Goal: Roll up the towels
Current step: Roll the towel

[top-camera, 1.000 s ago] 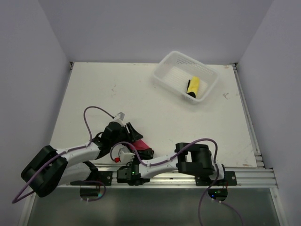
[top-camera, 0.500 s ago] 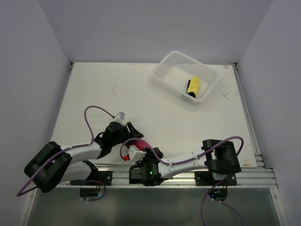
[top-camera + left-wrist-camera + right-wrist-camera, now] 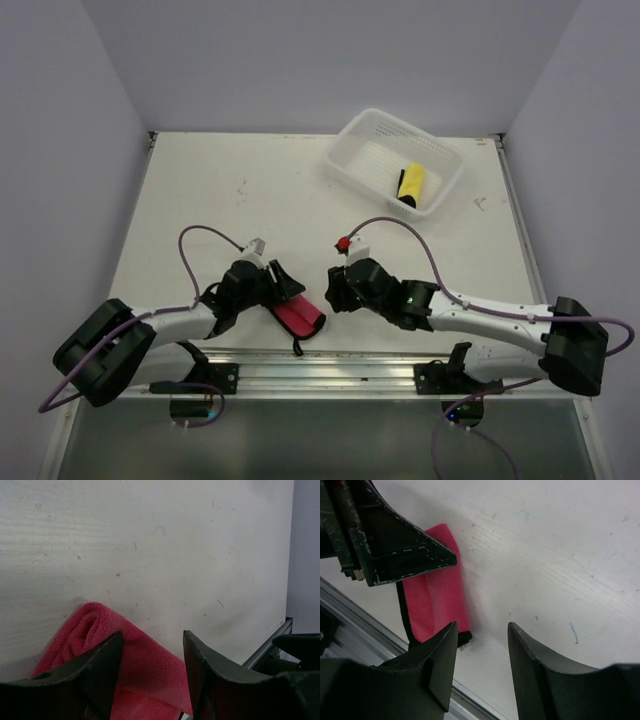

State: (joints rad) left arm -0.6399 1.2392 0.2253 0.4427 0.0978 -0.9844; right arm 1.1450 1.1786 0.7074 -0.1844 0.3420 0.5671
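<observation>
A red towel (image 3: 300, 318) lies rolled on the table near the front edge, with a black hem at its near end. It also shows in the left wrist view, towel (image 3: 145, 675), and in the right wrist view, towel (image 3: 440, 605). My left gripper (image 3: 284, 286) stands at the roll's far-left end. Its jaws (image 3: 152, 634) are apart astride the roll, and bare table shows between the tips. My right gripper (image 3: 333, 291) hovers just right of the roll, open (image 3: 482, 626) and holding nothing. A yellow rolled towel (image 3: 411, 183) lies in the basket.
The white basket (image 3: 350, 128) stands at the back right of the table. The aluminium rail (image 3: 380, 362) runs along the front edge, just below the red towel. Purple cables loop above both arms.
My right arm has swung from the front rail beside the red towel out to the right of it, and its jaws have opened. The roll is now uncovered. The left gripper has stayed put.
</observation>
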